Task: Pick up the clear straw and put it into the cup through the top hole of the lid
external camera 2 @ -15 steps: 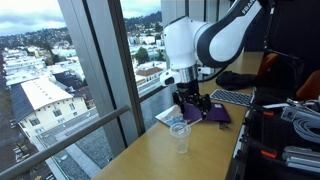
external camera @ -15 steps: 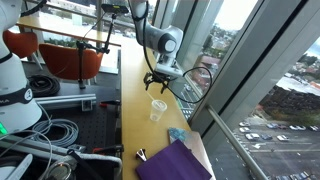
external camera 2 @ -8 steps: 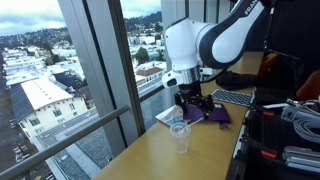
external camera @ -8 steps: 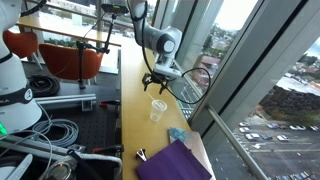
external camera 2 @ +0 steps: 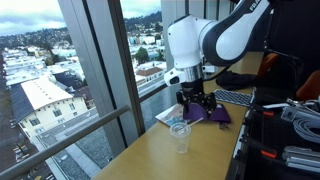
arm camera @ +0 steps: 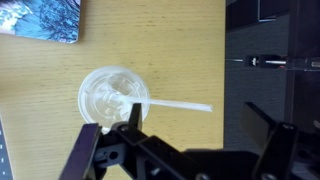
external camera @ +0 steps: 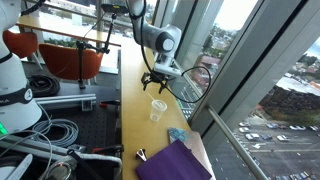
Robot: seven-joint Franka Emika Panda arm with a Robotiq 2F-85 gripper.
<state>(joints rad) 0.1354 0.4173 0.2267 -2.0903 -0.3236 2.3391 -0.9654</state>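
The clear cup [arm camera: 112,100] stands on the wooden table, seen from above in the wrist view, with the clear lid [arm camera: 98,88] on its rim. The whitish straw [arm camera: 175,105] has one end at the middle of the lid and leans out past the rim to the right. My gripper [arm camera: 200,122] is open and empty above the table, just right of the cup; its fingers do not touch the straw. In both exterior views the gripper [external camera: 157,82] [external camera 2: 196,108] hangs above the cup [external camera: 158,109] [external camera 2: 180,138]; the straw can be made out there too.
A purple cloth [external camera: 172,162] and a small blue object [external camera: 177,134] lie on the table near the cup. A window wall runs along the table's edge. A keyboard [external camera 2: 232,97] and cables [external camera: 50,135] lie on the other side. A patterned item [arm camera: 45,20] shows in the wrist view's corner.
The arm has shifted very slightly away from the cup. The cup and straw have not moved.
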